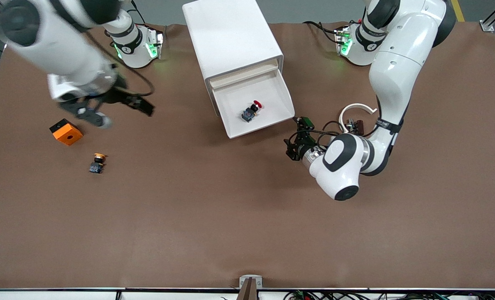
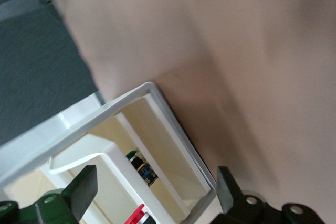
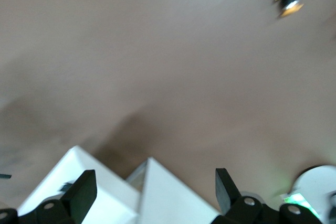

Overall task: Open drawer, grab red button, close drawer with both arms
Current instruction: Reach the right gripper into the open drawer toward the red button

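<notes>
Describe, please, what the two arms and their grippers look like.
Both arms are glossy white with rounded shells and black joint bands; the left arm carries a looped black cable and a white ring clip, the right arm a trailing black cable. Green lights glow at both bases. The left gripper and right gripper are black, with flat two-finger tips.

Your front view looks down high over the whole table (image 1: 247, 233); both wrist views sit close, sharing the open drawer (image 1: 272, 121) (image 2: 173, 129) (image 3: 152, 192).
</notes>
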